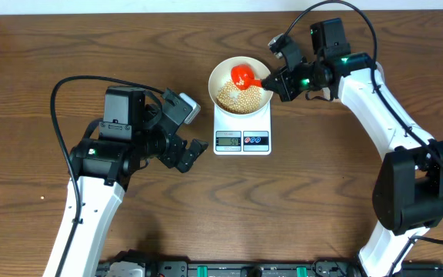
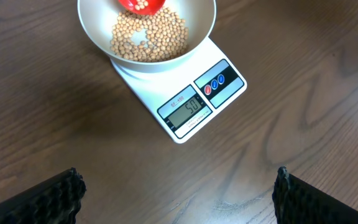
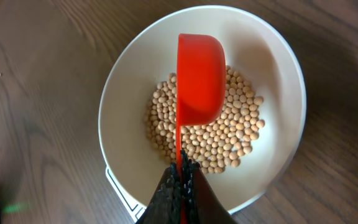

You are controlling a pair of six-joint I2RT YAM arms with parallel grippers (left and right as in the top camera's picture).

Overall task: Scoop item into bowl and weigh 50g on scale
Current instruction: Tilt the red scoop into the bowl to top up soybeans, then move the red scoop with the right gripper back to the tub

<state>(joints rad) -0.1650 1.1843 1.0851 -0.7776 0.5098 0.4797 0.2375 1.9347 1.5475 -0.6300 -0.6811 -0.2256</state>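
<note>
The right gripper [image 3: 180,182] clamps a red plastic scoop [image 3: 199,78] above small tan beans [image 3: 229,134] in the round white bowl [image 3: 126,118] on the white rectangular scale [image 2: 191,109], apparently reading 50; the left gripper [image 1: 191,152] stands wide.

Beans [image 1: 238,97] in bowl [image 1: 218,80], on scale [image 1: 242,141]; scoop [image 1: 244,75] over bowl; L gripper [image 1: 189,154] left of scale.

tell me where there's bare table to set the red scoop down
Bare tabletop: right of the scale up to the right arm, in front of it, and the far corner beyond the left arm. Crowded: over the bowl, where the right gripper holds the red scoop, and beside the open left gripper.
</note>
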